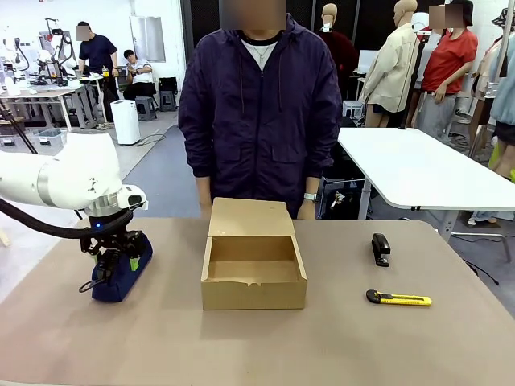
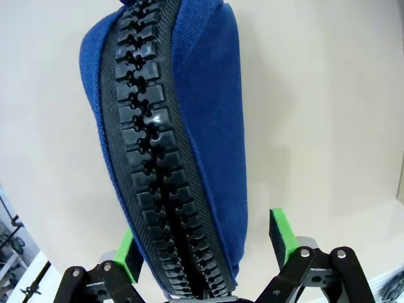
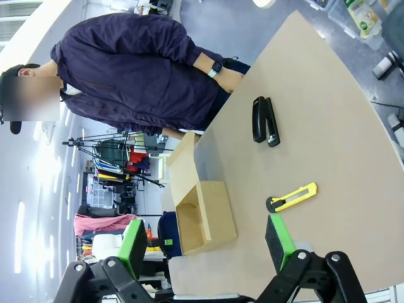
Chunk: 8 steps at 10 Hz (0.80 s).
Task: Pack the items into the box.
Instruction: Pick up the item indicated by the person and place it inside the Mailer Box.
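The left gripper (image 1: 122,259) was spread wide and lowered over the pouch (image 1: 119,281) at the table's (image 1: 362,346) left side, a green pad on either flank. The box (image 1: 253,296) sat open mid-table. The stapler (image 1: 381,248) and knife (image 1: 400,299) lay to its right, apart. The right gripper (image 3: 206,245) hung spread above the table.

A big brown table (image 1: 338,346) stands on a grey floor (image 1: 165,177). Behind it is a white table (image 1: 418,173). The far wall (image 1: 113,16) is white and bright.
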Motion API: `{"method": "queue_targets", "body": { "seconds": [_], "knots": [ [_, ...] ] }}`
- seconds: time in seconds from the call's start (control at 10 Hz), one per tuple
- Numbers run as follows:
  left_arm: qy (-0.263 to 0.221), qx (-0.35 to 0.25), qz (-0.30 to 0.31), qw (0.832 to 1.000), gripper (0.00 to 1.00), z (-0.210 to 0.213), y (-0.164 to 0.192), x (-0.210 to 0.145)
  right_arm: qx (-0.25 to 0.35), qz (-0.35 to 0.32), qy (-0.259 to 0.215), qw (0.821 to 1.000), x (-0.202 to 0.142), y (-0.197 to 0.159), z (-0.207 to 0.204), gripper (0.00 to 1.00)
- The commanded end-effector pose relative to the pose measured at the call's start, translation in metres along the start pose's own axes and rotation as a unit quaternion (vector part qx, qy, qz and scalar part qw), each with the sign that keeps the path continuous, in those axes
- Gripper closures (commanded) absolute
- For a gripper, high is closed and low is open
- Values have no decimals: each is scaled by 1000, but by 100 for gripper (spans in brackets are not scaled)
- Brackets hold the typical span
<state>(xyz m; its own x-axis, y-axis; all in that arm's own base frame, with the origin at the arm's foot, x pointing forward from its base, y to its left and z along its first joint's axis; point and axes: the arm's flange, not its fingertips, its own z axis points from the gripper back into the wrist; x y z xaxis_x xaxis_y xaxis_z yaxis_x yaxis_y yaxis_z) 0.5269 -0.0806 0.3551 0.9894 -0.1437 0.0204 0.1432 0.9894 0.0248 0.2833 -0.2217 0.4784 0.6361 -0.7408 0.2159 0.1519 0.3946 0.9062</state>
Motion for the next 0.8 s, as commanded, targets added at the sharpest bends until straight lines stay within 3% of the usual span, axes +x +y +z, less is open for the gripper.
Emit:
{"method": "queue_targets", "body": {
  "seconds": [0.0,0.1,0.7],
  "knots": [
    [-10,-8,-10,1000,60,3,4,4,14,9,-6,1000,4,1,-1,0],
    [-12,-7,-12,1000,100,3,4,4,14,9,-6,1000,4,1,-1,0],
    [-16,1,-15,1000,100,4,5,4,14,9,-6,1000,4,1,-1,0]
  ]
}}
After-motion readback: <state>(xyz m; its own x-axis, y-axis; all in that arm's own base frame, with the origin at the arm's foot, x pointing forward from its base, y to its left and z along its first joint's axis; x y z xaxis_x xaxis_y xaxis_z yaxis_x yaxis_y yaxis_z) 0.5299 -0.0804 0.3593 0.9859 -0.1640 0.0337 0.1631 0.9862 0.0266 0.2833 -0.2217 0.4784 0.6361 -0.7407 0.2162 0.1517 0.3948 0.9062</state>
